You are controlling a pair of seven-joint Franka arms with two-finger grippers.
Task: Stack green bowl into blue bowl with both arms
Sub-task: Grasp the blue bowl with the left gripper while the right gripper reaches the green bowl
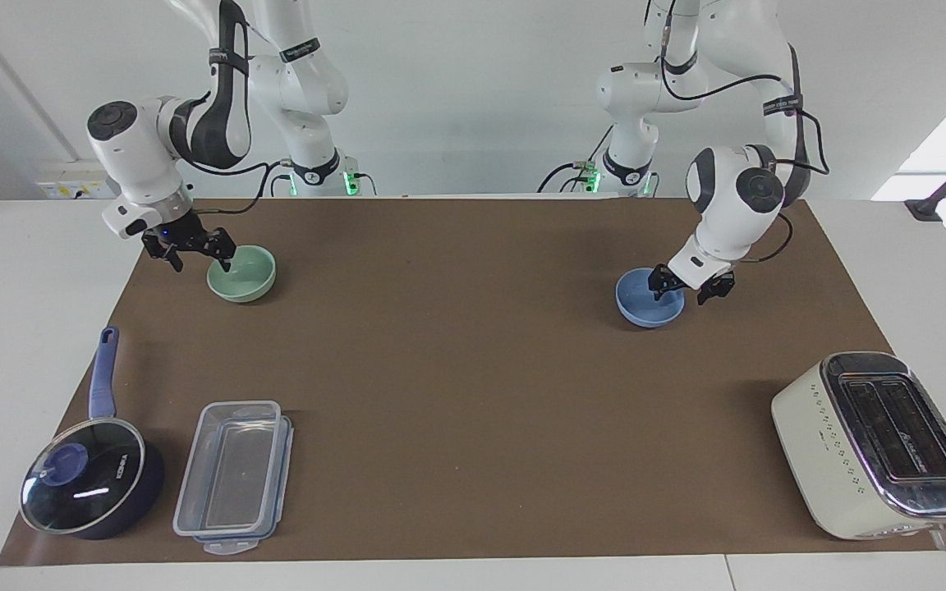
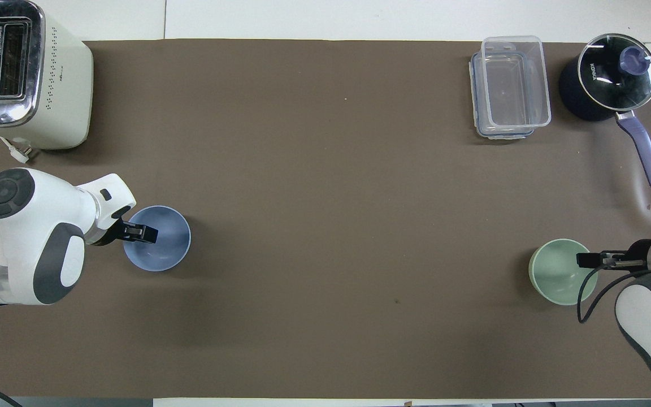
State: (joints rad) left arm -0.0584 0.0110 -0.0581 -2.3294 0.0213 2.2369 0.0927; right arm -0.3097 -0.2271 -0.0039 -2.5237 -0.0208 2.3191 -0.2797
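Two grippers are down at the bowls, one at each. The left gripper (image 1: 685, 287) straddles the rim of the blue bowl (image 1: 645, 302) on the side toward the left arm's end of the table: its fingers are spread, one inside the bowl and one outside the wall, not yet closed on the rim. The blue bowl sits upright on the brown mat (image 1: 473, 369). The right gripper (image 1: 198, 253) is at the green bowl (image 1: 245, 275) in the same way, fingers apart, one tip over the rim into the bowl and the other outside it, on the side toward the right arm's end. That bowl also rests upright on the mat, well apart from the blue one.

Farther from the robots, a cream toaster (image 1: 875, 443) stands at the left arm's end, while a clear plastic container (image 1: 233, 476) and a dark lidded saucepan (image 1: 87, 484) lie beside each other at the right arm's end.
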